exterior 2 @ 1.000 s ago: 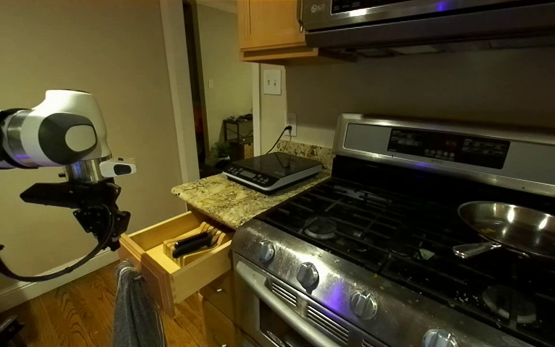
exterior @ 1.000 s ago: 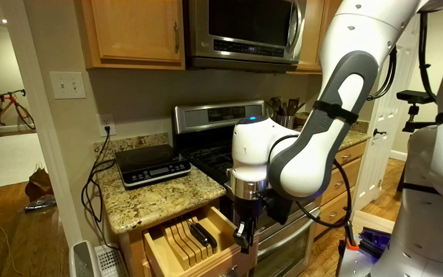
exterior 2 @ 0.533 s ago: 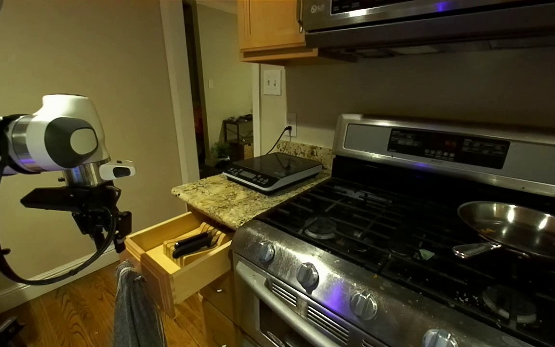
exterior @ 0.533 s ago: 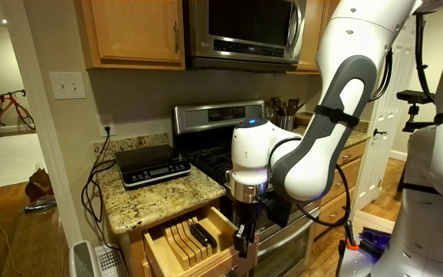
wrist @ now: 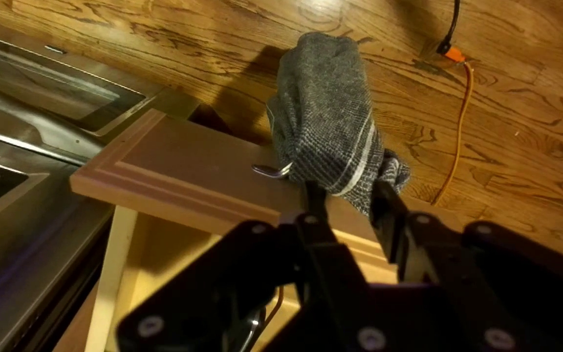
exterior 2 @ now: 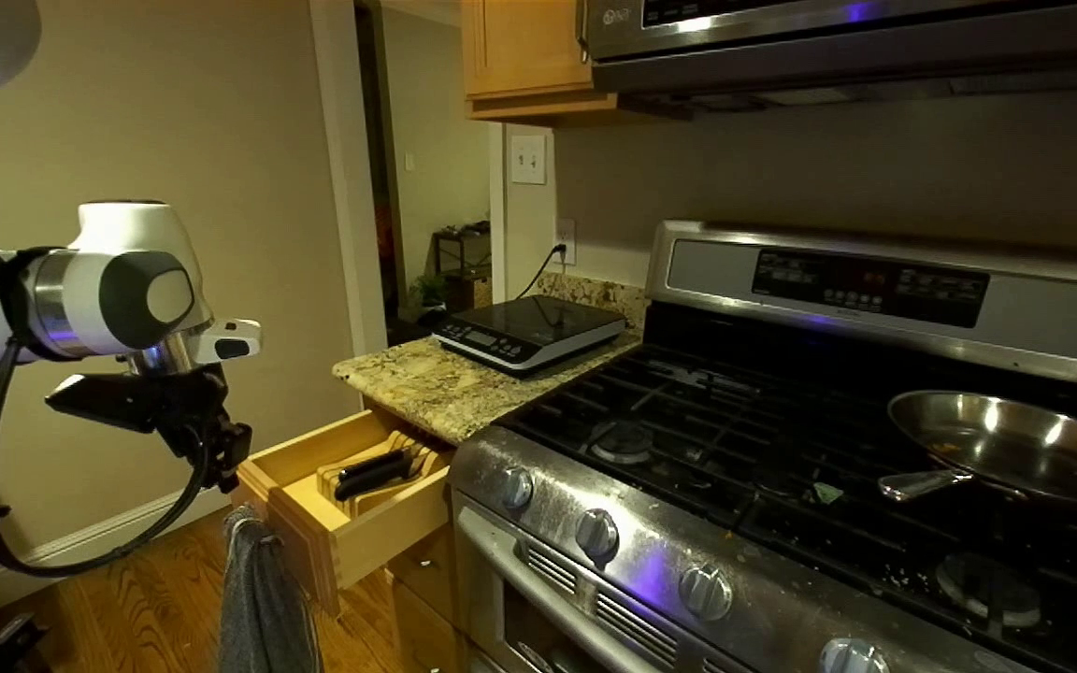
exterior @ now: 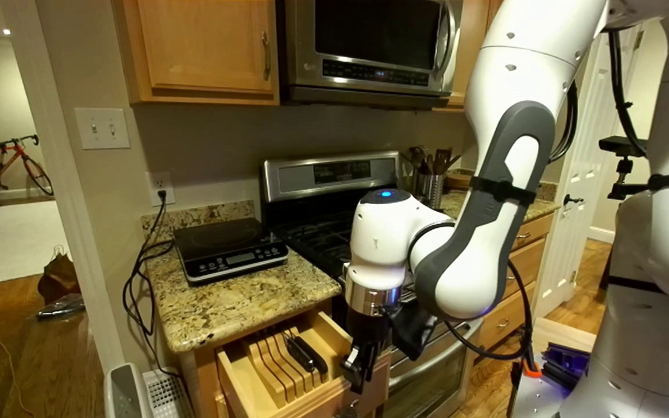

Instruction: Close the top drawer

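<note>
Looking down through the wrist view, I see the fingers (wrist: pixel 388 215) spread, with a modest gap between them that shows part of the drawer front (wrist: pixel 198 166) and of a gray towel (wrist: pixel 328 98). They point downward near the upper edge of that front; whether either one touches the wood I can't tell from here. The towel hangs from the metal handle (wrist: pixel 271 171), near the fingers.

That front belongs to the top drawer (exterior 2: pixel 398 533), the one I'm tasked with, which stands pulled out from under the front edge of the granite bench (exterior: pixel 247 296). Inside the drawer I can make out a slotted wooden knife block (exterior: pixel 279 366) with black-handled knives (exterior 2: pixel 375 472) lying in it. In an exterior view the white arm (exterior: pixel 471 284) angles down to the fingers, partly blocking my sight of the stove (exterior: pixel 294 181).

Up on the bench, a black hotplate (exterior: pixel 224 249) sits back from the front edge, close to the back corner beside the stove. The stove itself adjoins that side edge of the bench, and on its grates (exterior 2: pixel 716 411), well apart from the drawer, rests a steel frying pan (exterior 2: pixel 1015 439). A microwave (exterior: pixel 378 40) is mounted above the stove, with a wooden cabinet (exterior: pixel 207 52) next to it, over the bench's back edge.
</note>
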Tool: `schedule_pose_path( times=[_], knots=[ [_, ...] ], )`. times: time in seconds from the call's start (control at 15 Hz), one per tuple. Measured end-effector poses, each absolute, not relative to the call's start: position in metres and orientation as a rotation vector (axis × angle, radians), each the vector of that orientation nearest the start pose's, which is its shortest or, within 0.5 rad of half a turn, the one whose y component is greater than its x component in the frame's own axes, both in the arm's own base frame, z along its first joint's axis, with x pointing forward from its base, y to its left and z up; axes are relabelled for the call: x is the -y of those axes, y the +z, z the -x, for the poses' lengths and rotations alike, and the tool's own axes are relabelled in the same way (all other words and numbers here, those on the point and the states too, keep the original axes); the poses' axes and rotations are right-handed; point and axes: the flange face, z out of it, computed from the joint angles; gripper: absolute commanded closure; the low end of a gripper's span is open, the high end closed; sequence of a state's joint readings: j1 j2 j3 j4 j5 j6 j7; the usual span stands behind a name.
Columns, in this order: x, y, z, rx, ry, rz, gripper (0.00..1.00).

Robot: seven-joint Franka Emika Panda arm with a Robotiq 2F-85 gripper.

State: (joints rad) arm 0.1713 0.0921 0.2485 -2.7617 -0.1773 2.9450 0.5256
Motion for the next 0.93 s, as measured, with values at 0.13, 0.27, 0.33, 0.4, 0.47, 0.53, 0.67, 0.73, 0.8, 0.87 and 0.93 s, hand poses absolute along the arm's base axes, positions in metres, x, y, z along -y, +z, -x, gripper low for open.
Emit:
schedule_pose_path(
  times=[0.13,0.27,0.33,0.4,0.47,0.53,0.67,0.73,0.8,0.87,0.93],
  knots=[
    [-0.176,0.188,-0.356,0.021,-0.168,3.089,0.98],
    [-0.175,0.178,-0.355,-0.041,-0.169,3.076,1.0],
    [-0.175,0.174,-0.356,-0.068,-0.176,3.073,0.97],
    [-0.174,0.171,-0.358,-0.094,-0.188,3.071,0.95],
    [-0.172,0.169,-0.361,-0.118,-0.207,3.068,0.96],
    [-0.171,0.167,-0.364,-0.141,-0.227,3.065,0.95],
    [-0.169,0.161,-0.371,-0.186,-0.255,3.062,0.96],
    [-0.169,0.156,-0.373,-0.204,-0.261,3.06,0.96],
    [-0.17,0.149,-0.373,-0.217,-0.259,3.06,0.96],
    [-0.172,0.141,-0.373,-0.223,-0.255,3.061,0.96],
    [-0.175,0.133,-0.372,-0.228,-0.251,3.06,0.95]
  ],
)
